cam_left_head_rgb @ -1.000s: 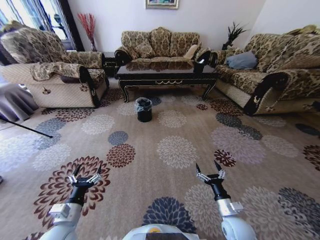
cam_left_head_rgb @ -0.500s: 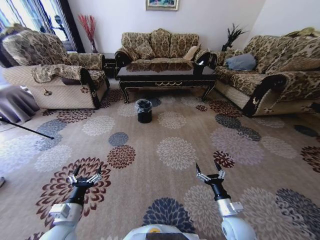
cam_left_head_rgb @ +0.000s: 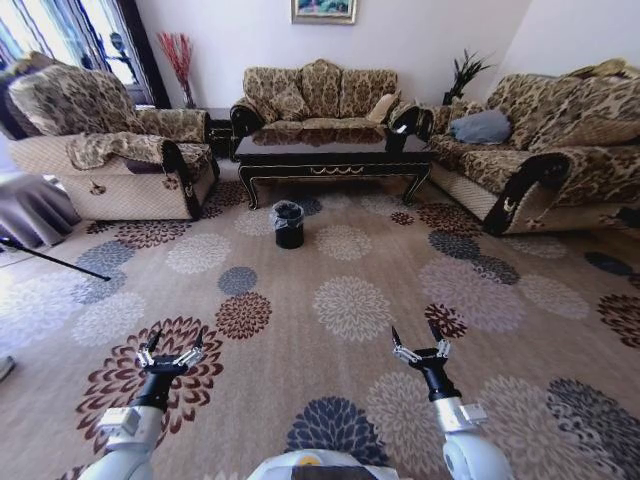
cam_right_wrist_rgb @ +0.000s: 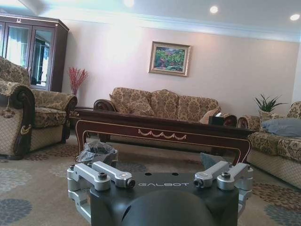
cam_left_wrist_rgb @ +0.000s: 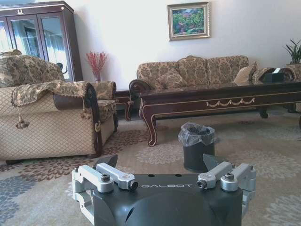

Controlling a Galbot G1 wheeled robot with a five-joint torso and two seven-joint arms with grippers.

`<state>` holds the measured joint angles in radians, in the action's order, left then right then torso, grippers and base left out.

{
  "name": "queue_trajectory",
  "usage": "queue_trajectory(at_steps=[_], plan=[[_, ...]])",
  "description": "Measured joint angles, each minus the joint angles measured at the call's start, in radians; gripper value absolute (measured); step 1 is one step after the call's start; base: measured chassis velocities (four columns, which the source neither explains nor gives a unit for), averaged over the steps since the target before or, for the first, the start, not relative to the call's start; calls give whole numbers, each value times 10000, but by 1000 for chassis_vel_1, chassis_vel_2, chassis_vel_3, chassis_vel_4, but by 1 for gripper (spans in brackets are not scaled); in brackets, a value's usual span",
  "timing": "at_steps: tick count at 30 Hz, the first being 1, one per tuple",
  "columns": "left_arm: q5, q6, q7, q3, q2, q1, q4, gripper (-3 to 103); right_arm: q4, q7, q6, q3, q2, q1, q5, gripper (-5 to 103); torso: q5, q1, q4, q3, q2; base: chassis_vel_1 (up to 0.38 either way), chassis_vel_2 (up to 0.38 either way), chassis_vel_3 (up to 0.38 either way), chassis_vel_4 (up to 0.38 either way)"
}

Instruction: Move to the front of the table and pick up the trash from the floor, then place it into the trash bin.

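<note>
Your 2 arms reach forward low over the carpet (cam_left_head_rgb: 330, 400); the left gripper (cam_left_head_rgb: 171, 347) hangs on your left with its fingers spread wide and holding nothing; the right gripper (cam_left_head_rgb: 420, 339) hangs on your right, spread the same way and holding nothing. Far ahead stands the table (cam_left_head_rgb: 335, 152), with sofas behind it and on both sides; the trash bin (cam_left_head_rgb: 288, 223) sits on the carpet just in front of the table, toward its left end. Your left wrist view shows the bin's crinkly bag (cam_left_wrist_rgb: 196, 134) up close; your right wrist view shows a picture on the wall (cam_right_wrist_rgb: 170, 58); you cannot tell where the trash is.
</note>
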<state>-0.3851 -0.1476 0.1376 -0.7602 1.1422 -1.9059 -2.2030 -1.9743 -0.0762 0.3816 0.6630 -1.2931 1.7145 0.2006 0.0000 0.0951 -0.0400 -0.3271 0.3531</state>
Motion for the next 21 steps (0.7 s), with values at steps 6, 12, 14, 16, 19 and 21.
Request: queue_trajectory(at_steps=[6, 12, 14, 16, 19, 21], plan=[[0, 0, 0, 0, 0, 0, 0, 100, 0, 0, 0, 0, 0, 0, 0, 100, 0, 73, 0, -158, 232, 0, 0, 0, 0], [0, 0, 0, 0, 0, 0, 0, 100, 0, 0, 0, -1, 0, -1, 0, 100, 0, 186, 0, -341, 530, 0, 0, 0, 0], [0, 0, 0, 0, 0, 0, 0, 100, 0, 0, 0, -1, 0, 0, 0, 100, 0, 196, 0, -358, 558, 0, 0, 0, 0], [0, 0, 0, 0, 0, 0, 0, 100, 0, 1, 0, 0, 1, 0, 0, 100, 0, 239, 0, -425, 669, 0, 0, 0, 0], [1, 0, 0, 0, 0, 0, 0, 100, 0, 0, 0, 0, 0, 0, 0, 100, 0, 276, 0, -482, 760, 0, 0, 0, 0], [0, 0, 0, 0, 0, 0, 0, 100, 0, 0, 0, -1, 0, 0, 0, 100, 0, 320, 0, -561, 884, 0, 0, 0, 0]])
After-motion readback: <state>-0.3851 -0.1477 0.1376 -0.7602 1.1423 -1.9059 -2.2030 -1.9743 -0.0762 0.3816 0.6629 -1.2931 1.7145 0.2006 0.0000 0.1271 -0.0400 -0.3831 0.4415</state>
